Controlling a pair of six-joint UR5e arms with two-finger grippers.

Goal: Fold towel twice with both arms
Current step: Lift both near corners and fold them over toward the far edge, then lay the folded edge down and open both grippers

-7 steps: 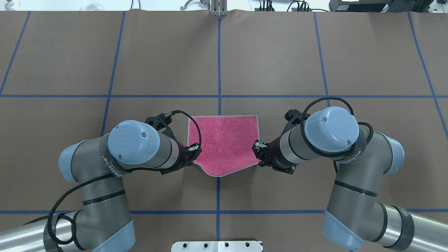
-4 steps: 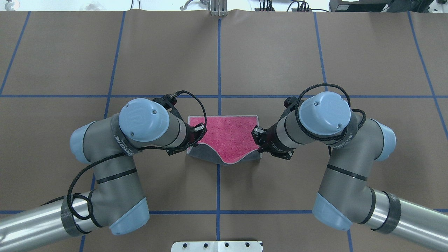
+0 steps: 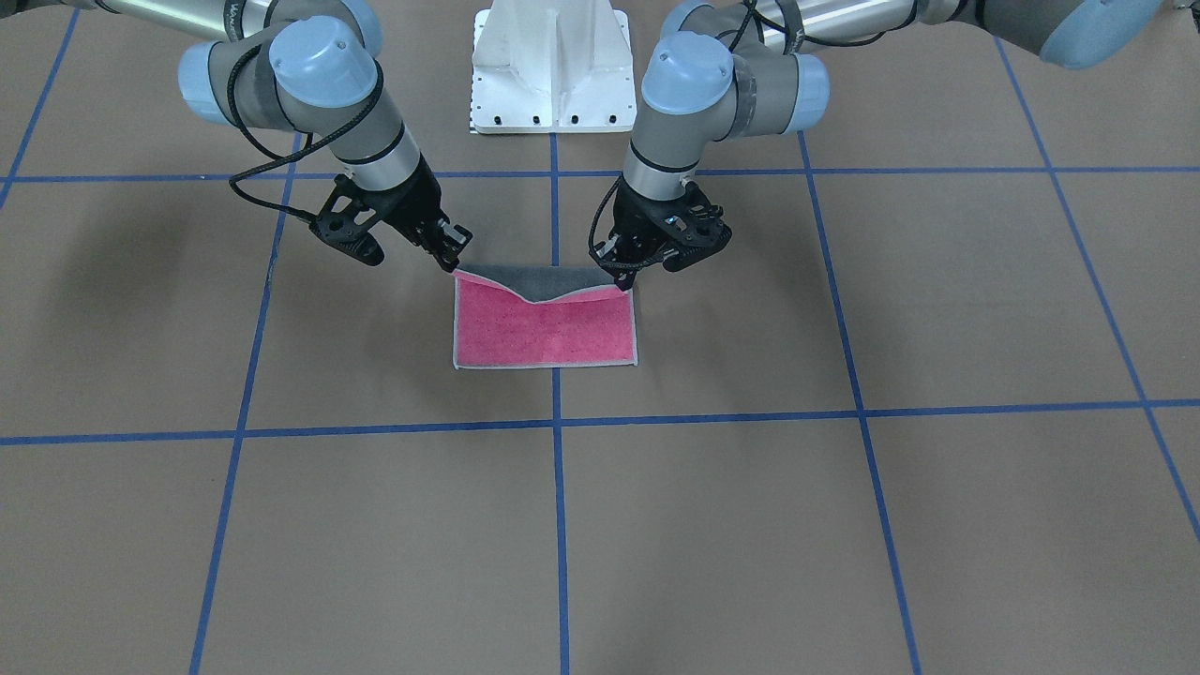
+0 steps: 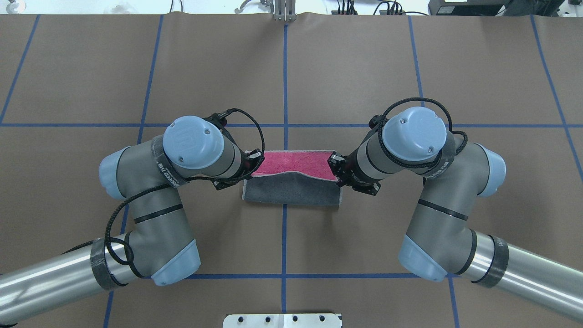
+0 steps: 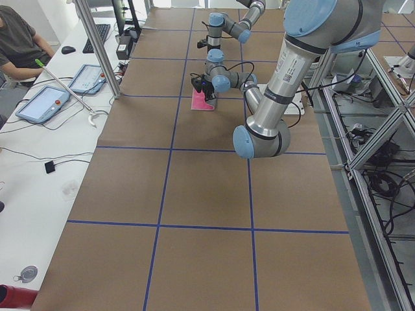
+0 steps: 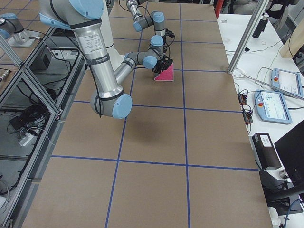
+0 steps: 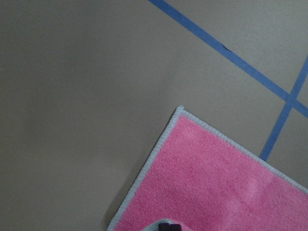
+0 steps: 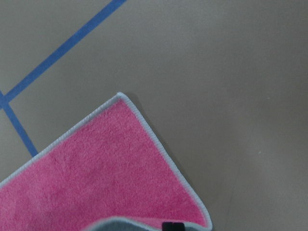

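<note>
Since a moment ago the towel (image 4: 291,191), lying mid-way across the table (image 4: 364,68), has been drawn farther over itself: the left gripper (image 3: 622,272) and right gripper (image 3: 455,262) each pinch a lifted corner, and its pink far edge lies just ahead of them, parallel to the held edge.

Lettering circles the left arm (image 4: 152,205) and right arm (image 4: 437,214), too blurred to read.

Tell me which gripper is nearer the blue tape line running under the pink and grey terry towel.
Left. The left gripper pinches a towel corner closer to the tape line; the right gripper holds the other corner, farther out across it.
</note>
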